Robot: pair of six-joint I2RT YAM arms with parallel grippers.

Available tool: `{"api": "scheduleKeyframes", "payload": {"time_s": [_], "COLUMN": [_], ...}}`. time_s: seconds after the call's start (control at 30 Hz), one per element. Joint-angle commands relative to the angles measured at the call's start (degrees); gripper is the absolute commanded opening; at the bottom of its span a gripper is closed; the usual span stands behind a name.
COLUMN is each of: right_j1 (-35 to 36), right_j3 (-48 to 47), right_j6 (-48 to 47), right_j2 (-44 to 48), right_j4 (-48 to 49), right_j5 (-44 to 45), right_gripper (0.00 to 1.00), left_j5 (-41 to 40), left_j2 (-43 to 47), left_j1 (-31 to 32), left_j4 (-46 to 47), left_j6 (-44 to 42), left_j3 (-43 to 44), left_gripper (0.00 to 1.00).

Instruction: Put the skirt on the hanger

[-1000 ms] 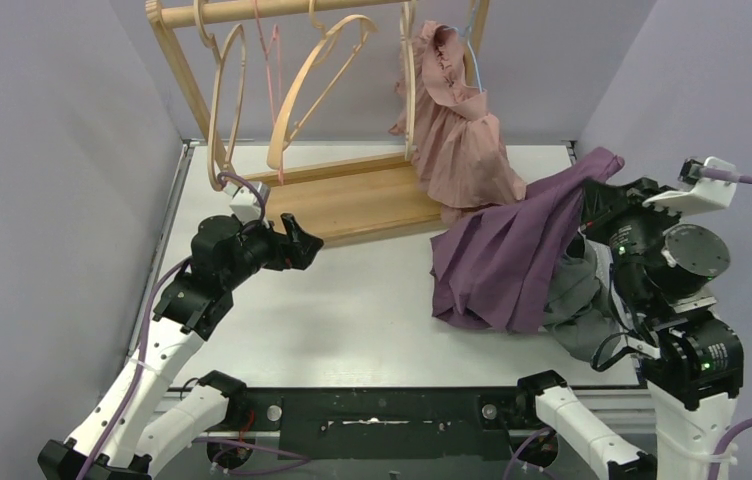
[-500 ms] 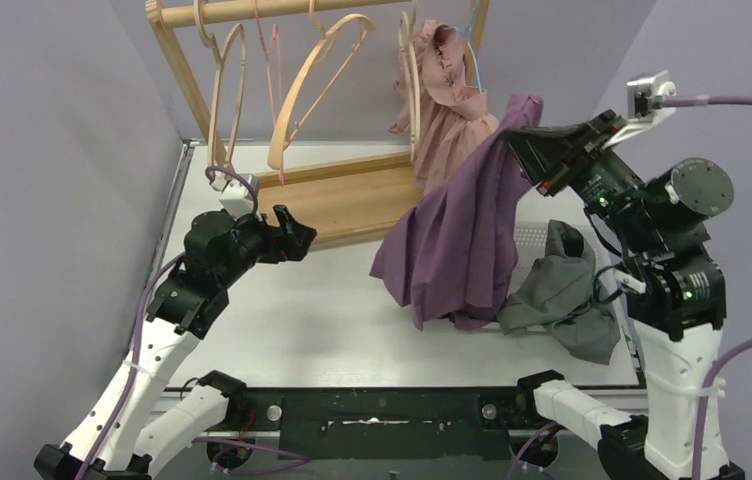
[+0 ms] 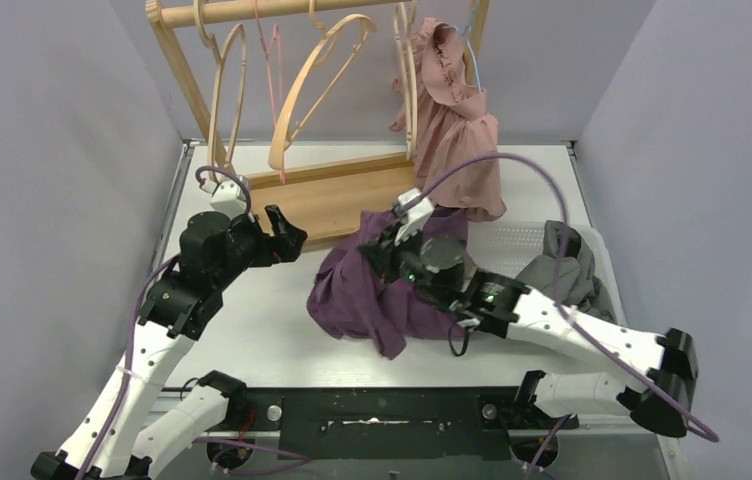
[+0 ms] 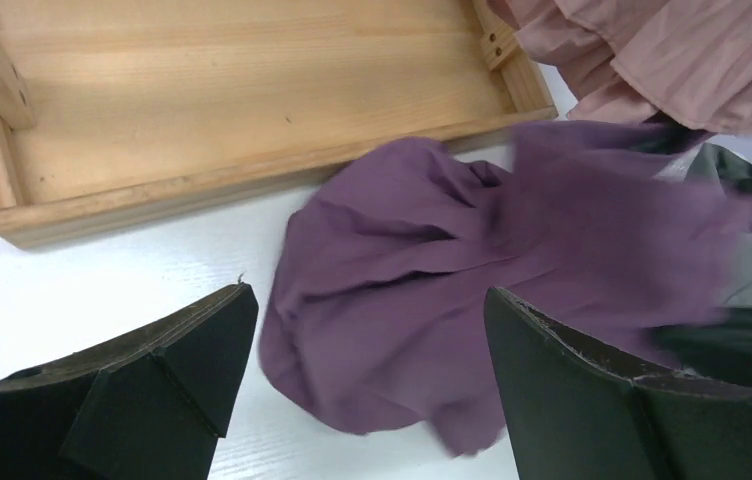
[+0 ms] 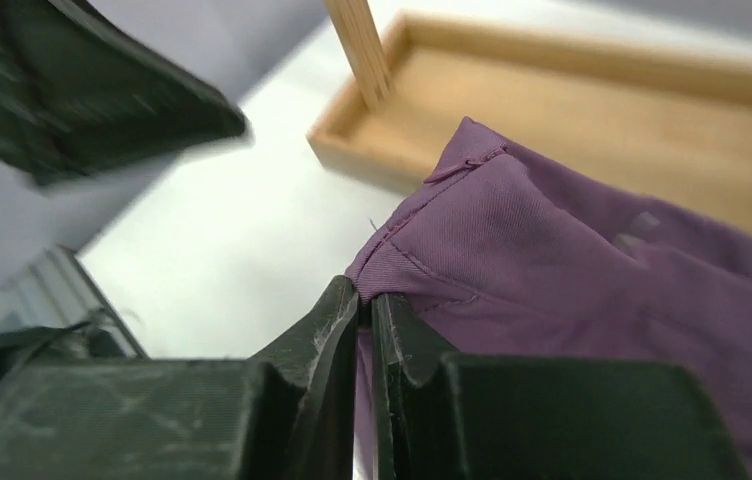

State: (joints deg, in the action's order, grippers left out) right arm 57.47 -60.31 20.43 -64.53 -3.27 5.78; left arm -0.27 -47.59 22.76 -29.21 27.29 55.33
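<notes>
A: Where is the purple skirt (image 3: 362,290)?

B: Held up in the air over the white table (image 3: 252,325), just in front of the wooden base (image 3: 352,205) of the clothes rack (image 3: 177,60), between the two arms. It is on no hanger.

A: Does anything have hold of it?

B: The right gripper (image 5: 365,295) does. Its wrist view shows the two fingers pressed together on a stitched edge of the fabric, the rest trailing away behind. From above, the right arm (image 3: 552,325) is stretched across well above the table to reach the middle.

A: And the left gripper (image 4: 367,310)?

B: Its fingers stand wide apart and hold nothing. It hangs above the table near the left end of the base, pointed at the skirt, near it but not touching.

A: So how far along is the job?

B: Early, by the look of it. The skirt is gripped and held close to the rack, and that is about all that is done. The empty wooden hangers (image 3: 282,135) hang from the rail (image 3: 232,12) untouched, beside a pink dress (image 3: 457,130) already hung. The bulk seems left: spreading the skirt's top edge, probably with both grippers, bringing a hanger to it, and hanging the lot. A grey garment (image 3: 562,270) lies at the right, apart from all this.
</notes>
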Motion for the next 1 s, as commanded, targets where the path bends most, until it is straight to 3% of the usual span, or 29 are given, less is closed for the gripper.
{"api": "scheduleKeyframes", "payload": {"time_s": [0.0,0.07,0.2,0.27,0.37,0.5,0.7,0.97], "right_j1": [5.62,5.89,5.78,5.13,1.76,-6.46,-9.33,-9.52], "right_j3": [9.5,12.52,13.82,13.4,11.44,10.58,6.42,0.37], "right_j6": [6.38,9.42,11.25,11.38,14.03,17.66,15.65,17.92], "right_j2": [-3.28,-4.93,-3.84,-1.81,0.22,0.42,-6.32,-16.29], "right_j4": [18.94,20.93,18.42,14.66,5.68,-2.94,-7.02,-11.81], "right_j5": [15.46,13.12,13.11,16.1,19.96,15.39,8.35,13.78], "right_gripper": [0.0,0.13,0.68,0.79,0.82,0.81,0.8,0.84], "left_j5": [-1.06,-0.22,4.11,7.93,13.95,16.95,11.66,7.59], "left_j2": [1.99,2.67,4.14,4.41,3.96,2.2,-4.37,-17.08], "left_j1": [-0.44,-0.44,-0.48,-0.46,-0.37,0.06,0.26,0.61], "left_j4": [-1.12,-1.24,0.61,2.84,7.81,13.72,17.74,15.03], "left_j6": [3.17,5.21,9.3,11.35,15.46,22.29,31.75,33.53], "left_j3": [1.57,0.09,-4.53,-7.18,-11.51,-16.42,-16.57,-15.42], "left_gripper": [0.85,0.84,0.83,0.81,0.78,0.76,0.76,0.81]}}
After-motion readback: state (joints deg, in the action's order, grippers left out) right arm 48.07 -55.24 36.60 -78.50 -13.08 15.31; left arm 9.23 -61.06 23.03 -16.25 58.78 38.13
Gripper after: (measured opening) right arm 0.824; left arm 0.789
